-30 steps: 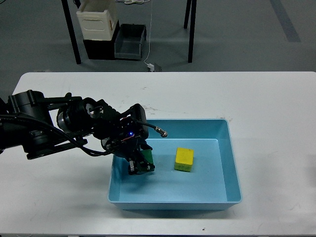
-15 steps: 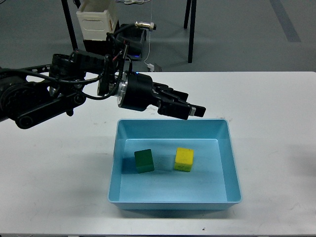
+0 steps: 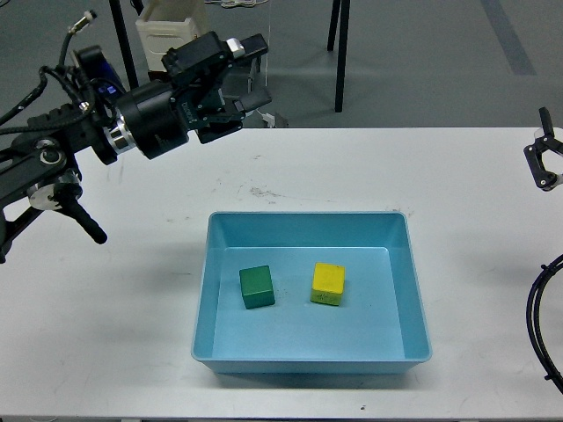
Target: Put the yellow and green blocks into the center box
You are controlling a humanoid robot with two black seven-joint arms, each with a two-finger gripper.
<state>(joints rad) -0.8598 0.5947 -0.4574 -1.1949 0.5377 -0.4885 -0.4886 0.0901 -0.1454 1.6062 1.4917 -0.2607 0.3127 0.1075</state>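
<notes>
The green block (image 3: 256,287) and the yellow block (image 3: 328,283) both lie on the floor of the light blue center box (image 3: 308,217), side by side and a little apart. My left gripper (image 3: 254,72) is raised above the table's far left edge, well clear of the box. Its fingers are spread and hold nothing. My right gripper (image 3: 544,162) shows only partly at the right edge of the view, and its fingers cannot be told apart.
The box stands on a white table (image 3: 475,202). Behind the table, on the floor, are black table legs (image 3: 341,53) and stacked white and dark bins (image 3: 189,53). A black cable (image 3: 541,325) loops at the right edge.
My left gripper let go of the green block in the box, rose out of it and swung back to the upper left. My right gripper has come into view at the right edge.
</notes>
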